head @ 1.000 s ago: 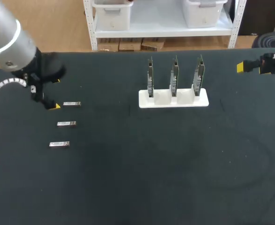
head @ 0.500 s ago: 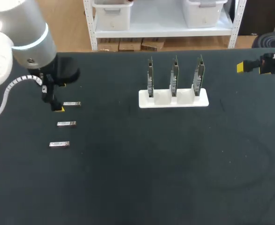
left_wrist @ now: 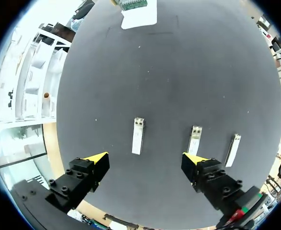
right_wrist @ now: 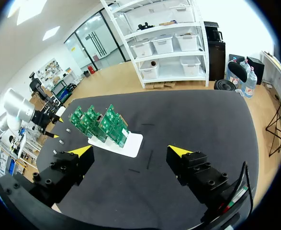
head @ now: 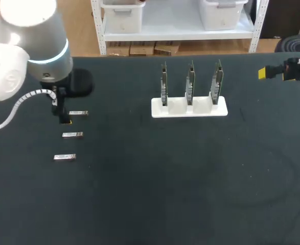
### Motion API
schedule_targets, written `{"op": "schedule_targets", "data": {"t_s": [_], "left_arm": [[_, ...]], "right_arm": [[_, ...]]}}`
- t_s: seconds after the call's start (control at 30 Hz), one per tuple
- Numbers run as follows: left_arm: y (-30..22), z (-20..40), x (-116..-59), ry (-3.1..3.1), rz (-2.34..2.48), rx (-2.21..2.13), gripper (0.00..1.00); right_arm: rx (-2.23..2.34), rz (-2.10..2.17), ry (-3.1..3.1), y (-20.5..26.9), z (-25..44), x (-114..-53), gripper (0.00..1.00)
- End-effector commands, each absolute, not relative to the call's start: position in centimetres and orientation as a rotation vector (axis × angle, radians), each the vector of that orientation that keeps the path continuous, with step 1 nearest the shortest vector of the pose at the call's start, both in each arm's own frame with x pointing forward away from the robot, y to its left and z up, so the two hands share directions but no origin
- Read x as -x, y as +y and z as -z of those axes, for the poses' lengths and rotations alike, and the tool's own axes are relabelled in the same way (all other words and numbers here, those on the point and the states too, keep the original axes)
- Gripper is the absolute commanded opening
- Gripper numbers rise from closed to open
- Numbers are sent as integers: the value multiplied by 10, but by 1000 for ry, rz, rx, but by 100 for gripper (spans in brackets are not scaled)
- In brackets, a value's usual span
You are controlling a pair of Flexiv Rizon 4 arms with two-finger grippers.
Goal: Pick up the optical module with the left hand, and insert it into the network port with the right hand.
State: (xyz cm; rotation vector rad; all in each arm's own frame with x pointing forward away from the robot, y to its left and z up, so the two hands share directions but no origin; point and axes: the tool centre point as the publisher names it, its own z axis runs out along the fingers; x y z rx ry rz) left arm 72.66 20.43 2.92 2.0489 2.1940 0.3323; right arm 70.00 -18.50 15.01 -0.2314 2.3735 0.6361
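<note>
left tool [left_wrist: 145,158] is wide open, holding nothing, above the end optical module [left_wrist: 138,136] lying flat on the table [left_wrist: 178,72]. this looks like the pick-up step; next it should go down around the module and squeeze.

The left arm [head: 32,61] comes in at the far left, wrist pointing straight down, the left jaws spread wide, low over the desk. The right arm [head: 297,69] hangs at the far right edge, the right jaws also apart.
</note>
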Motion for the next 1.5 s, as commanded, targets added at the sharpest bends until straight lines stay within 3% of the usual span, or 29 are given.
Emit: {"op": "schedule_targets", "data": {"t_s": [0.03,1.5], "left_arm": [[197,-27,-730,2210,-352,-2058,100],[204,7,-751,2395,-189,-2050,100]], "right_arm": [[231,-636,2374,-185,-150,-700,100],[231,-636,2374,-185,-150,-700,100]]}}
